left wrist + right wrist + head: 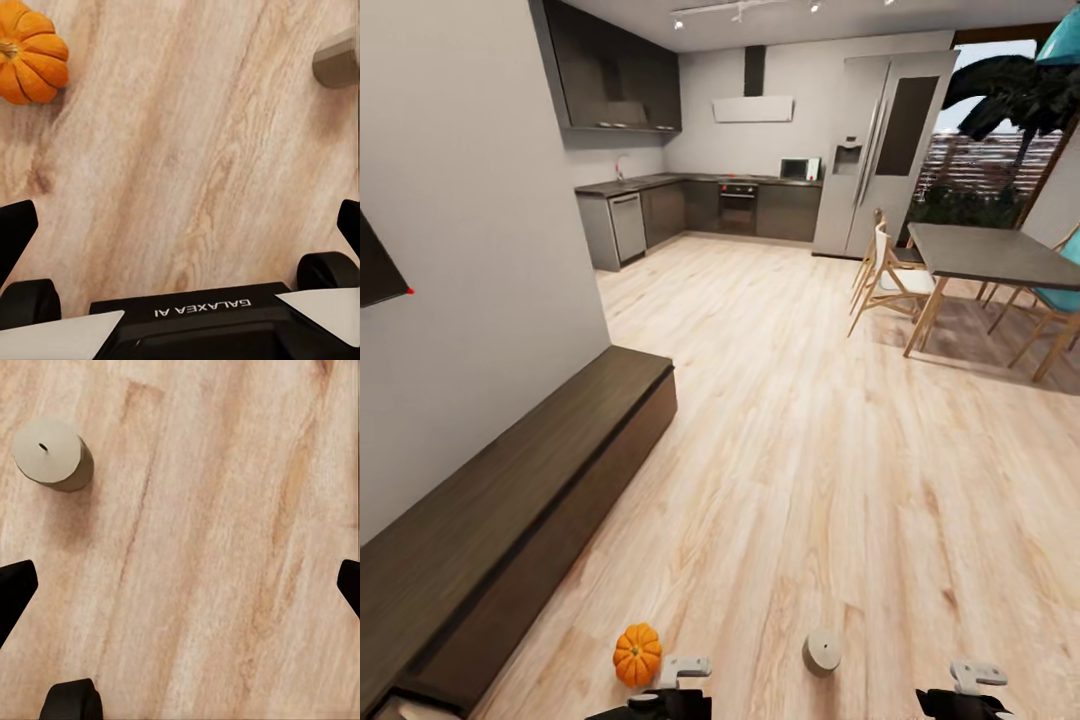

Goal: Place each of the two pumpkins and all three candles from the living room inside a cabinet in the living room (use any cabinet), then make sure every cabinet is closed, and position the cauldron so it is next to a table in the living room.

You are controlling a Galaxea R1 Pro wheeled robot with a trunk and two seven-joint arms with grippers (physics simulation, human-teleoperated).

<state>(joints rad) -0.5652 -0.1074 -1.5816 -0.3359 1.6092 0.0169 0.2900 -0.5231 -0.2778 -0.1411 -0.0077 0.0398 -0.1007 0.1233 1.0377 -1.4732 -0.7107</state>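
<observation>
While both arms are hanging low over the wood floor [840, 420], the left gripper [180, 225] is standing spread wide and empty, with a pumpkin [30, 51] sitting off beyond one fingertip. The right gripper [180, 585] is likewise gaping, a candle [52, 454] resting upright beyond it. The cabinet [510, 500] is lying farther left.

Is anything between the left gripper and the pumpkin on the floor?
Nothing visible. The pumpkin sits on bare floor just beyond the left gripper, whose wrist view shows plain wood between its open fingers and the pumpkin.
</observation>
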